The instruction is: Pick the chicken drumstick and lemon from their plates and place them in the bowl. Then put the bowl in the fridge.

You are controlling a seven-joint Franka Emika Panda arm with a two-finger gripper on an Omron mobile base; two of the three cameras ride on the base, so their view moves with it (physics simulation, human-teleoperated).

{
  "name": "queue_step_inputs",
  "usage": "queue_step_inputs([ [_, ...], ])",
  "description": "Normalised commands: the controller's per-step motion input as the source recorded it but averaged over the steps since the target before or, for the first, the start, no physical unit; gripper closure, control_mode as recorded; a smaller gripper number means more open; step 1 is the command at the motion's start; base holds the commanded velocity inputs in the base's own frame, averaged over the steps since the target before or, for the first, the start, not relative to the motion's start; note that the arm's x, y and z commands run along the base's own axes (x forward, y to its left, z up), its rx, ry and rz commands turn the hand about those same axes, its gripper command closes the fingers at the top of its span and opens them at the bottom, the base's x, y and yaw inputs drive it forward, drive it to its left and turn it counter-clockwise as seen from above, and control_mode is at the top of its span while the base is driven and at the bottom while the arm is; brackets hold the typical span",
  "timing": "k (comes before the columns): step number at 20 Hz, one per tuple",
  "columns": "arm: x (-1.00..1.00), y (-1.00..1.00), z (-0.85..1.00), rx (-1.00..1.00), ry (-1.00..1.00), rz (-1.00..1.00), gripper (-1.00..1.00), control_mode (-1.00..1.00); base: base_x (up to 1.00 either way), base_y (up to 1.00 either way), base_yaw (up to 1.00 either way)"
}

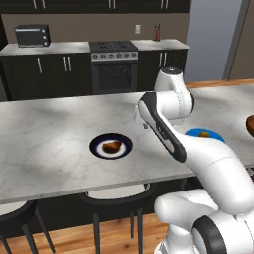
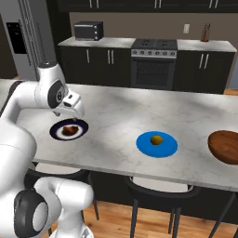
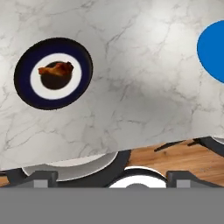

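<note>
Nothing is moved yet: the reddish-brown glossy chicken drumstick (image 3: 56, 70) lies on the round navy plate with white centre (image 3: 24, 87), the small yellow lemon (image 2: 157, 139) on the plain bright blue plate (image 2: 144, 146). The deep brown wooden bowl (image 2: 225, 146) sits empty on the marble surface's (image 1: 44, 144) right side, and the end effector (image 3: 111, 177) hovers above with jaws spread, holding nothing.

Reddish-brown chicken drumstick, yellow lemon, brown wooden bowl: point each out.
Reddish-brown chicken drumstick (image 3: 56, 69): hand view, middle of the meat.
Yellow lemon (image 2: 157, 139): right base view, centre of the fruit.
Brown wooden bowl (image 2: 225, 146): right base view, inner wall.
</note>
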Motion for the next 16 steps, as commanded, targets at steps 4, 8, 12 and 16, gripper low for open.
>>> queue_step_inputs([
  [4,0.27,0.39,-0.32,0.17,0.14,-0.43,-1.0,-1.0,0.0,0.0,0.0],
  [8,0.32,0.41,-0.31,0.17,0.17,-0.41,-1.0,-1.0,0.0,0.0,0.0],
  [12,0.37,0.41,-0.28,0.1,0.12,-0.41,-1.0,-1.0,0.0,0.0,0.0],
  [16,0.43,0.31,-0.24,0.03,0.12,-0.36,-1.0,-1.0,0.0,0.0,0.0],
])
